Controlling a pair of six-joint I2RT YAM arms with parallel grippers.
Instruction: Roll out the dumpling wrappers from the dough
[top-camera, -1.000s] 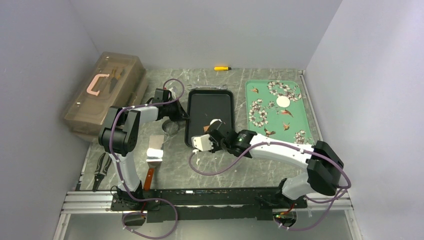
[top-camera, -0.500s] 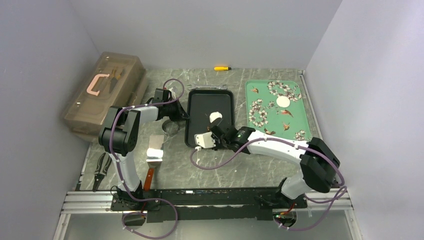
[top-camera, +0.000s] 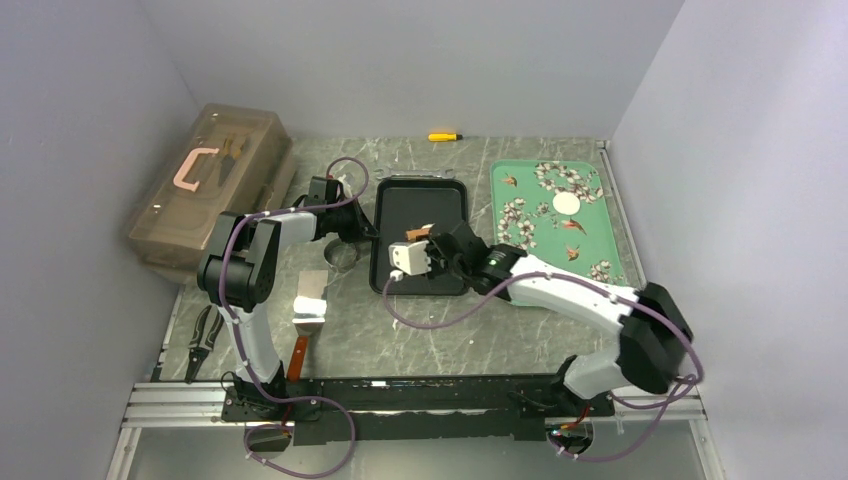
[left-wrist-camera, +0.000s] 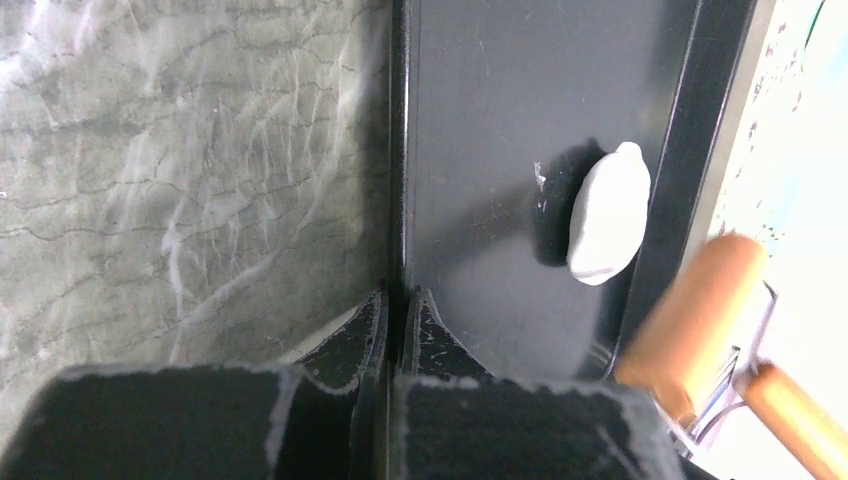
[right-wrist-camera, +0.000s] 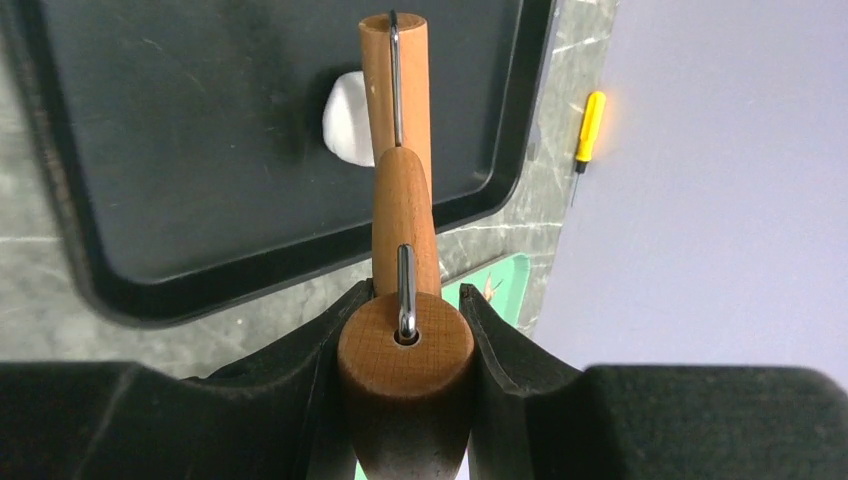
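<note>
Grey-veined marble table (top-camera: 440, 330), bearing all items below. Brown see-through toolbox (top-camera: 205, 185) with a pink handle, at the far left against the wall. Green flowered tray (top-camera: 603, 235), far right, lying flat. Black baking tray (top-camera: 420, 205), just left of the green one, lying flat. Left gripper (left-wrist-camera: 397, 320), fingers pinched together on the black tray's left rim. Right gripper (right-wrist-camera: 412, 300), jaws partly closed around the wooden handle of a rolling pin (right-wrist-camera: 405, 200), which points out over the black tray. Spatula (top-camera: 310, 305), metal blade with a reddish handle, on the table left of the black tray's near end. Pliers (top-camera: 203, 343), dark grips, near the left edge of the table. Dumpling wrapper (top-camera: 566, 204), one thin white round, lying on the far half of the green tray. Dough (left-wrist-camera: 608, 215), one small white lump on the black tray close to its right rim; the pin's barrel lies partly over it, contact not clear. Yellow screwdriver (top-camera: 444, 136), at the back wall beyond the black tray.
</note>
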